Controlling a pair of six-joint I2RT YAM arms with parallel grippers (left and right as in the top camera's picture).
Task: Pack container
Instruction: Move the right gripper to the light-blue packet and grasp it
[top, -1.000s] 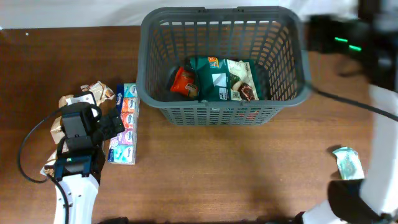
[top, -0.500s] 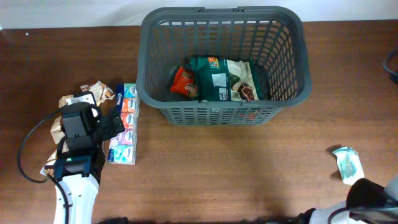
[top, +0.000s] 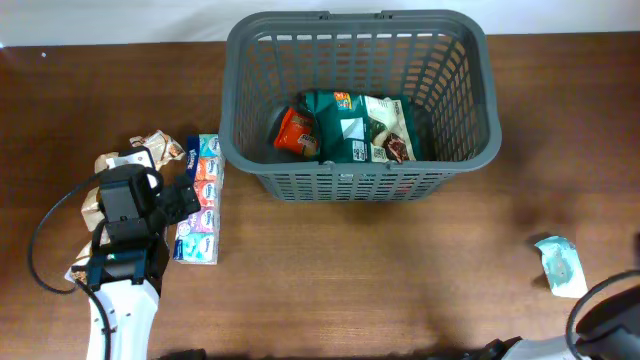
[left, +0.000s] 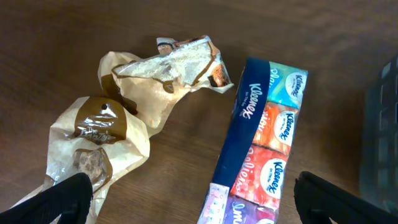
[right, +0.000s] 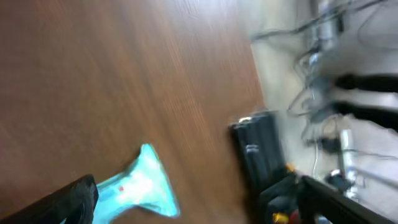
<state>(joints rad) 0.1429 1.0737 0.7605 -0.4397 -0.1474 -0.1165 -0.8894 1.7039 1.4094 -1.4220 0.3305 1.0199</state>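
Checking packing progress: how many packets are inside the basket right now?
3: an orange packet at the left, a green packet in the middle, a white-and-brown packet at the right of the basket. Others may lie hidden beneath.

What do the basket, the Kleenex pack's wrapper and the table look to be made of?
Basket: moulded plastic, matte dark grey, slotted lattice walls. Kleenex pack wrapper: probably thin plastic film, given its slight sheen and printed surface. Table: brown wood-grain surface, wood or laminate, can't tell which.
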